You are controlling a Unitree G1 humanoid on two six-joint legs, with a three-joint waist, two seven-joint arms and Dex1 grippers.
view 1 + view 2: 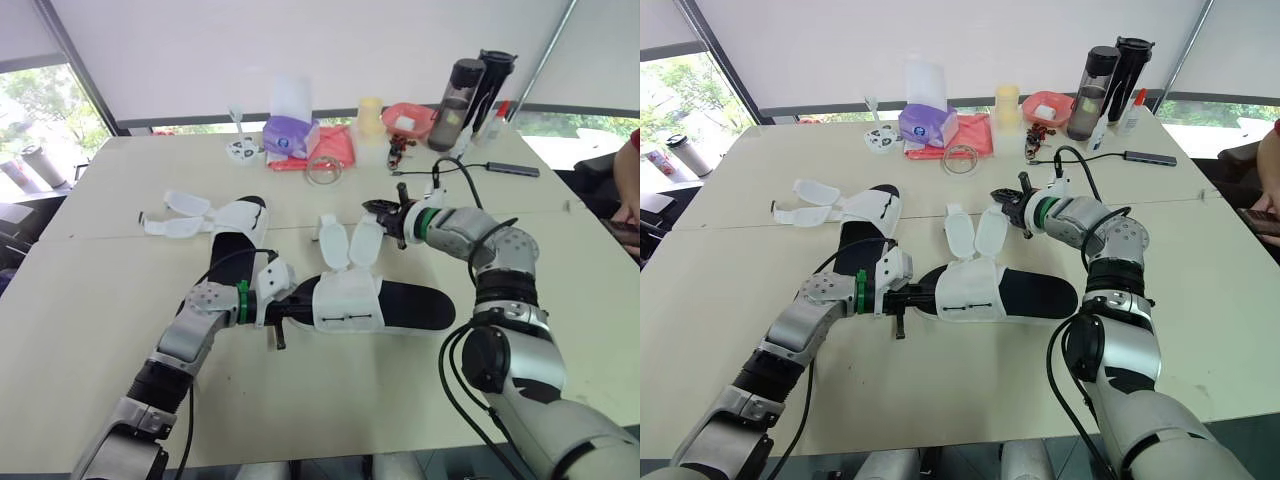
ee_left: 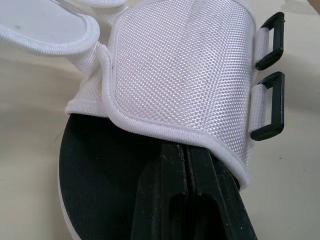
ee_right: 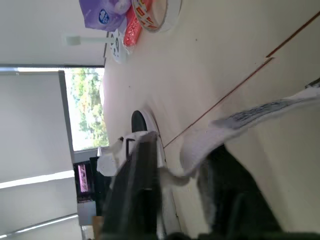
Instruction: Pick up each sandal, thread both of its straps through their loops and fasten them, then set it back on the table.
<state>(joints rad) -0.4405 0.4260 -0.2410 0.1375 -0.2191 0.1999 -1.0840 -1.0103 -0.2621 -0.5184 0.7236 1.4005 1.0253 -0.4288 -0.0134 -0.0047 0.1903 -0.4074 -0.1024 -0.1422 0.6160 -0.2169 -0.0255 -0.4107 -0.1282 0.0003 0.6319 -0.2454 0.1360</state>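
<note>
A sandal [image 1: 400,303] with a black sole and a white upper lies across the middle of the table [image 1: 100,300]. Its two white straps [image 1: 335,240] stand up unfastened. My left gripper [image 1: 288,308] is shut, lying on the insole at the sandal's end with its tips tucked under the edge of the white upper [image 2: 180,75]. Two black loops [image 2: 267,107] sit on the upper's side. My right gripper [image 1: 380,211] is closing on the tip of the right-hand strap [image 3: 200,145]. A second sandal [image 1: 225,225], with its straps spread open, lies further back on the left.
Along the far edge stand a purple tissue pack [image 1: 290,135], a tape roll [image 1: 325,170], a red bowl [image 1: 408,118] and two dark bottles [image 1: 460,100]. A black cable [image 1: 455,168] runs behind my right arm. A person's arm [image 1: 630,170] shows at the right edge.
</note>
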